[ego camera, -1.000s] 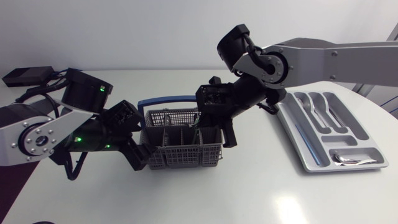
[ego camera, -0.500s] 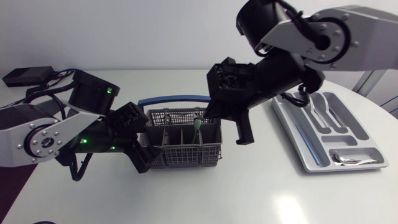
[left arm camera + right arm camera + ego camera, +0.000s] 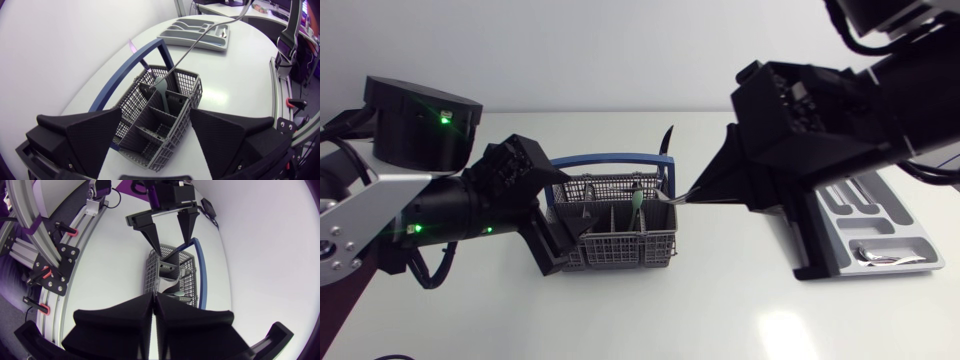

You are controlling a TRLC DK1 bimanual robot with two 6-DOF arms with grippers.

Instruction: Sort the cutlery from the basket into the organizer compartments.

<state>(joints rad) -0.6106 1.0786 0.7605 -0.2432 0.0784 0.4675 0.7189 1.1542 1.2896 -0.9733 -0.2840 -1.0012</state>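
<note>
A grey mesh cutlery basket point(image 3: 620, 248) with a blue handle point(image 3: 605, 160) stands mid-table. My left gripper point(image 3: 552, 240) is open, its fingers point(image 3: 82, 140) flanking the basket's point(image 3: 160, 125) left end. My right gripper point(image 3: 700, 194) is raised to the right of the basket and shut on the thin metal handle of a piece of cutlery point(image 3: 665, 198). That cutlery point(image 3: 200, 35) slants down, its head still at the basket's rim. In the right wrist view the fingers point(image 3: 140, 315) are pressed together with the basket point(image 3: 172, 275) beyond them. The grey organizer point(image 3: 880, 250) lies at the right, partly hidden by my right arm.
The organizer point(image 3: 195, 35) holds some cutlery, with a spoon-like piece point(image 3: 875, 255) in its front compartment. The basket has several dividers inside. Bare white tabletop point(image 3: 720, 310) lies in front of the basket and the organizer.
My right arm has risen and swung right, drawing the cutlery piece up out of the basket. My left arm has lifted a little while its gripper stayed at the basket.
</note>
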